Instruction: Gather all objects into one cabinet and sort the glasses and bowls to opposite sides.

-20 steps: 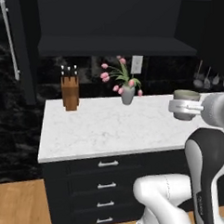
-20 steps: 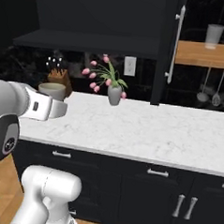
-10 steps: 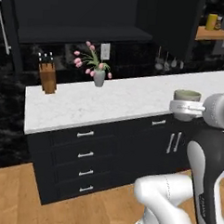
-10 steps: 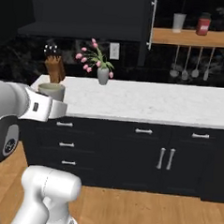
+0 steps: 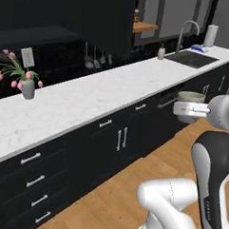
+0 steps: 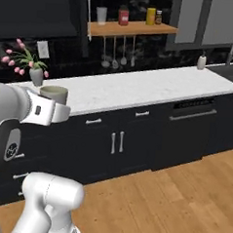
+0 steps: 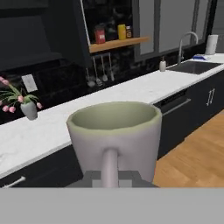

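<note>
Now tool (image 5: 179,109) gripping grey-beige mug (image 7: 114,138), off counter (image 5: 84,98)

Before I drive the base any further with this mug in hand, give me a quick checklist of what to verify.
1. Grip on the grey-beige mug: gripper shut on it by the handle side. Ok.
2. Mug upright: rim level in the hand view. Ok.
3. Mug contents: pale greenish inside looks empty. Ok.
4. Mug clear of the marble counter: carried in front of it, out over the wooden floor, not touching. Ok.
5. Target cabinet open: a dark door with a white bar handle beside the wooden shelf; cannot tell.
6. Orange mugs and bowl located: cannot tell.
</note>
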Robot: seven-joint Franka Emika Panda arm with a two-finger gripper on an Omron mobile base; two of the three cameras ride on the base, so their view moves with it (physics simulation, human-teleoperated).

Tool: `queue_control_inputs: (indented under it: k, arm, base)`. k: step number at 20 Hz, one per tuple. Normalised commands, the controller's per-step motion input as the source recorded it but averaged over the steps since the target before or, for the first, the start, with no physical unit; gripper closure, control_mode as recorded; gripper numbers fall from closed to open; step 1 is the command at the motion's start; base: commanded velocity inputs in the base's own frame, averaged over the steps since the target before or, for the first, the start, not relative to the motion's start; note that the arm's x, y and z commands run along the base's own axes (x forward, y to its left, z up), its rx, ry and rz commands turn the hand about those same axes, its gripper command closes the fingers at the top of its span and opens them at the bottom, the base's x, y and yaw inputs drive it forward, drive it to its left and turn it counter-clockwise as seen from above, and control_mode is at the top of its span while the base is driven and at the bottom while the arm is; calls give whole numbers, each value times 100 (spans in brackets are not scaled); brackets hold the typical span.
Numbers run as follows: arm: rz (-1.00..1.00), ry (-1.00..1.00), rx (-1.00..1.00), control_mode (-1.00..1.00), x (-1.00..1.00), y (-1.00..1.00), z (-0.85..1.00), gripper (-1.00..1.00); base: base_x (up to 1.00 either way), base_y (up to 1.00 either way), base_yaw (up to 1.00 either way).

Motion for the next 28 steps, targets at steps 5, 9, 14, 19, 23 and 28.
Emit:
queue_control_inputs:
  k: [5, 9, 14, 19, 23, 28]
  arm:
    - [0, 0, 0, 100, 0, 0, 0, 100]
    - [0, 0, 0, 100, 0, 0, 0, 100]
    - [0, 0, 0, 100, 0, 0, 0, 100]
    - [0, 0, 0, 100, 0, 0, 0, 100]
    - [0, 0, 0, 100, 0, 0, 0, 100]
    - [0, 0, 0, 100, 0, 0, 0, 100]
  base:
    - [2, -10, -59]
    - [19, 0, -55]
    - [33, 0, -56]
    - [56, 0, -56]
    - [63, 0, -54]
    - [70, 0, -51]
